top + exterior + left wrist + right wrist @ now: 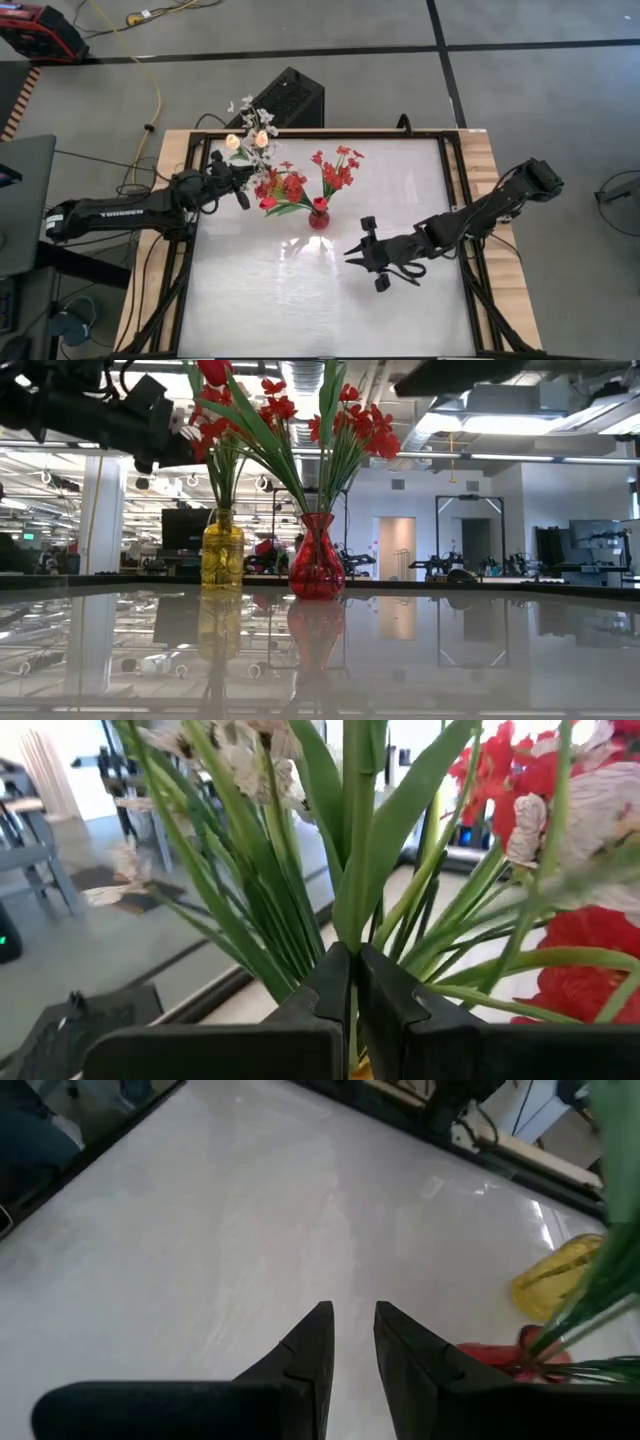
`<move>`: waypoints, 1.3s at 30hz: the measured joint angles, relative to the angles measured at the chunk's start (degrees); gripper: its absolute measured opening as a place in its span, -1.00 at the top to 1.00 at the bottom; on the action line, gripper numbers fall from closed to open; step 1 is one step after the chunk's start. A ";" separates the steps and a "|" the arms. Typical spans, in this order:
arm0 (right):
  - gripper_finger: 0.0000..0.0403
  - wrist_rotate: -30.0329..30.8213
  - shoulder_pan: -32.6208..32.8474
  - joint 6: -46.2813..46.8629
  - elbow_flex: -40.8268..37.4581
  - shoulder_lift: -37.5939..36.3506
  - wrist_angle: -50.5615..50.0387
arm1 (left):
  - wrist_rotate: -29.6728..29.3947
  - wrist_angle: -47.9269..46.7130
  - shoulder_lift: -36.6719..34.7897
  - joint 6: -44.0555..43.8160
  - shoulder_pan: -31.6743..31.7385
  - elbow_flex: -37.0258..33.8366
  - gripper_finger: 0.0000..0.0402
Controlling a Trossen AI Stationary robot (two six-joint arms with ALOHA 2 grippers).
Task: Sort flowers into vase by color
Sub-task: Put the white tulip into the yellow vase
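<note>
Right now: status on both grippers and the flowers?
Left gripper shut on a green stem over the yellow vase. Right gripper empty, over bare table. Red flowers in red vase. Nothing in the way.

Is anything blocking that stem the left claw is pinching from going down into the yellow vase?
Nothing solid. The left gripper pinches a green stem above the yellow vase, whose mouth is already crowded with other stems.

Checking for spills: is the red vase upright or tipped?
Upright. The red vase stands on its base on the table, red flowers rising from its neck.
</note>
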 joint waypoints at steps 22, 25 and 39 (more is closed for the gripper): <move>0.50 1.60 -1.27 -1.95 0.00 -10.98 -2.72 | 0.13 -8.02 4.90 -5.00 -0.03 1.20 1.00; 0.50 1.60 -1.27 -1.94 0.00 -10.89 -3.08 | 0.15 -7.99 6.26 -5.62 -0.03 1.20 1.00; 0.50 1.58 -1.27 -0.47 0.00 -10.68 -5.82 | 0.49 -6.76 10.14 -7.74 -0.03 1.20 1.00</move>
